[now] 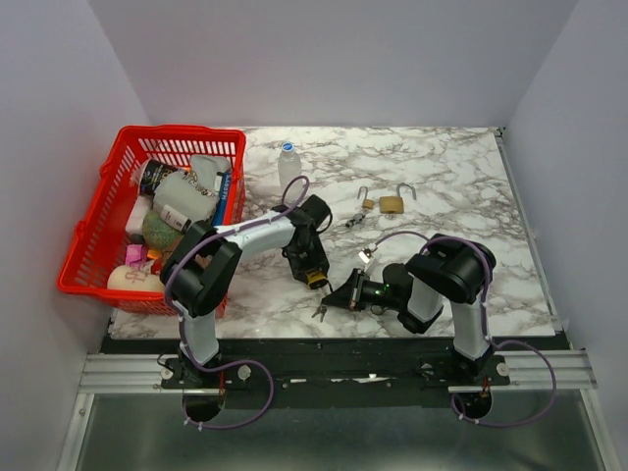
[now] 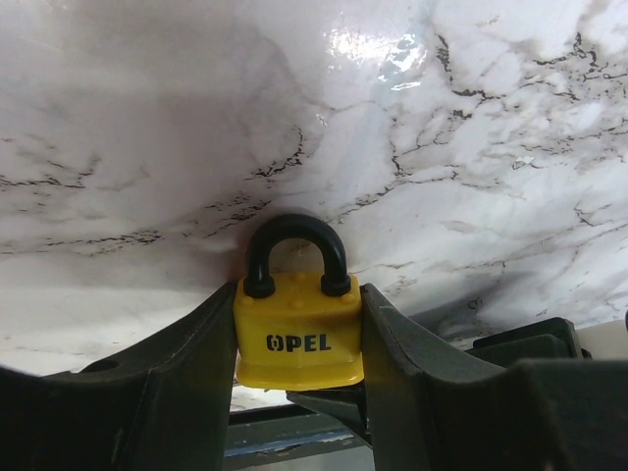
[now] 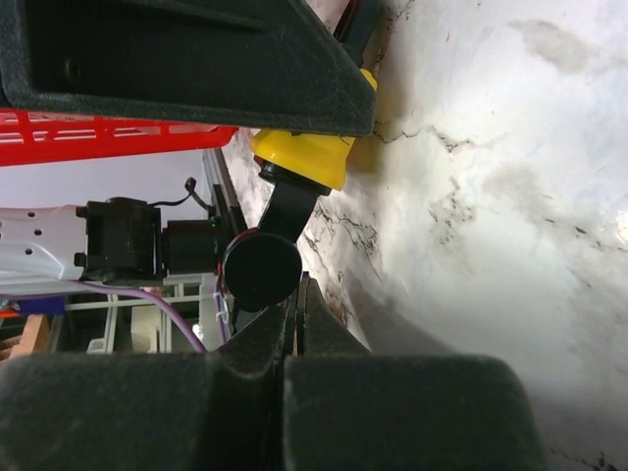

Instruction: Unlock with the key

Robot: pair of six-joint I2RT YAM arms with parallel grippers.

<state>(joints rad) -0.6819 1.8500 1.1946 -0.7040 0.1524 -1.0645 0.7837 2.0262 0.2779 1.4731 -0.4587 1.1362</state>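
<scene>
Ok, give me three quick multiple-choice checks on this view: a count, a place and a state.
1. Brass padlocks lying on the table: A none; B two; C four.
2. The yellow padlock is: A flat on the table; B clamped in the left gripper; C hanging from a hook.
3. Its shackle is: A seated in the body; B swung open; C missing.
Key: 1 B, a small and a larger one lie side by side; 2 B, fingers press both its sides; 3 A, both black legs sit in the body.
</scene>
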